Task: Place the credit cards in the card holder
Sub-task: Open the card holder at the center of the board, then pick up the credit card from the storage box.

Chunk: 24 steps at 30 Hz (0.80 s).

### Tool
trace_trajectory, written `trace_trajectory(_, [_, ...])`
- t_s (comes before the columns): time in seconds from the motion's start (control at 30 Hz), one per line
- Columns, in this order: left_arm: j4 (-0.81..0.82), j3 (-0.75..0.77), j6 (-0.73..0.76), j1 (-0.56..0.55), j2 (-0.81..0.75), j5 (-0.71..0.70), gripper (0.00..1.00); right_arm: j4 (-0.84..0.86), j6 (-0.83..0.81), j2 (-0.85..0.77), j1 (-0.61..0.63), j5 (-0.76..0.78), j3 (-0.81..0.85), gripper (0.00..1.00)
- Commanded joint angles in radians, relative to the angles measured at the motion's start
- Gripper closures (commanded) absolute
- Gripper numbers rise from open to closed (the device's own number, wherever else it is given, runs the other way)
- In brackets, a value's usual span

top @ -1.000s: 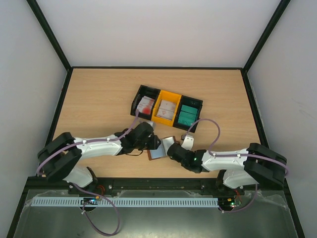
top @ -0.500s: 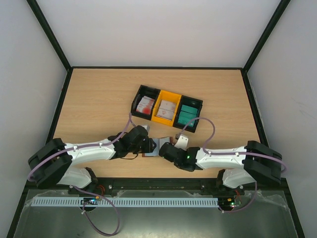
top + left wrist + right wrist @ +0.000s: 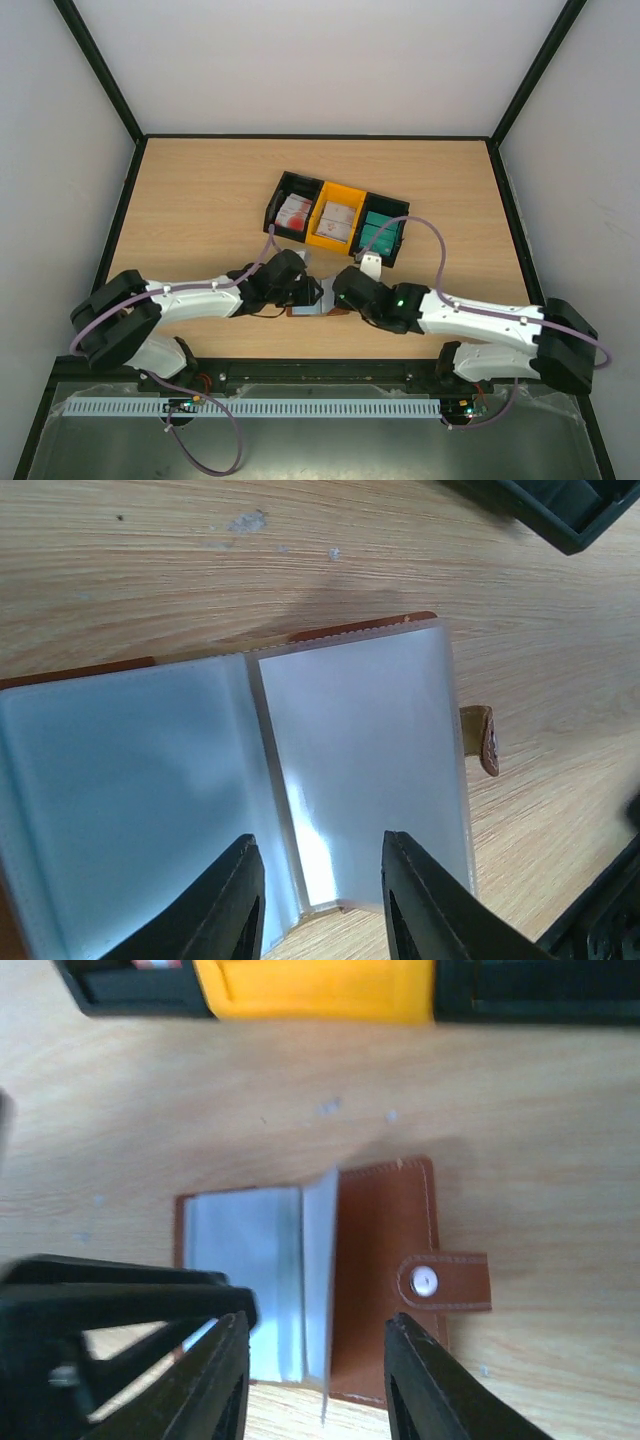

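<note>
Two arms (image 3: 195, 297) outstretched, perhaps touching card holder (image 3: 375, 1260)

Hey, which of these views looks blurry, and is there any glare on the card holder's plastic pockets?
Right wrist view: soft throughout, the card holder and yellow bin smeared. Left wrist view: sharp, with a white glare streak on a clear pocket beside the fold. Top view: evenly lit and crisp.

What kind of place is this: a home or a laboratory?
Probably a robot test cell: white walls enclose a wooden table, two robot arms are bolted at its near edge, and plastic bins hold credit cards.
</note>
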Motion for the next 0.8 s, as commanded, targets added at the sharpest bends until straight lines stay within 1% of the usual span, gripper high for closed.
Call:
trace_trajectory(0.0, [0.054, 0.029, -0.001, 0.005, 0.036, 0.044, 0.66, -0.083, -0.196, -0.095, -0.063, 0.01, 0.063, 0.62])
trace_trajectory(0.07, [0.05, 0.029, 0.0, 0.005, 0.035, 0.033, 0.67, -0.087, -0.317, -0.125, -0.098, 0.01, 0.092, 0.58])
trace_trajectory(0.13, [0.033, 0.025, -0.004, 0.006, 0.025, -0.002, 0.66, -0.078, -0.438, -0.134, -0.14, 0.015, 0.138, 0.5])
trace_trajectory(0.2, [0.019, 0.022, -0.006, 0.008, 0.016, -0.034, 0.67, -0.052, -0.559, -0.116, -0.187, 0.007, 0.184, 0.44])
trace_trajectory(0.27, [0.015, 0.022, -0.006, 0.016, 0.011, -0.034, 0.67, -0.038, -0.666, -0.074, -0.242, -0.04, 0.237, 0.4])
trace_trajectory(0.37, [0.028, 0.013, -0.015, 0.024, 0.006, -0.025, 0.67, -0.057, -0.841, 0.027, -0.294, -0.159, 0.313, 0.35])
trace_trajectory(0.47, [0.055, 0.002, -0.019, 0.029, 0.007, -0.003, 0.67, -0.089, -0.969, 0.134, -0.313, -0.215, 0.376, 0.34])
trace_trajectory(0.57, [0.054, -0.004, -0.02, 0.038, 0.003, 0.003, 0.67, -0.133, -1.068, 0.253, -0.339, -0.297, 0.437, 0.37])
trace_trajectory(0.63, [0.056, -0.015, -0.026, 0.043, -0.004, 0.009, 0.67, -0.168, -1.098, 0.324, -0.358, -0.335, 0.495, 0.41])
trace_trajectory(0.77, [0.072, -0.04, -0.041, 0.049, -0.008, 0.026, 0.67, -0.189, -1.13, 0.418, -0.399, -0.32, 0.545, 0.41])
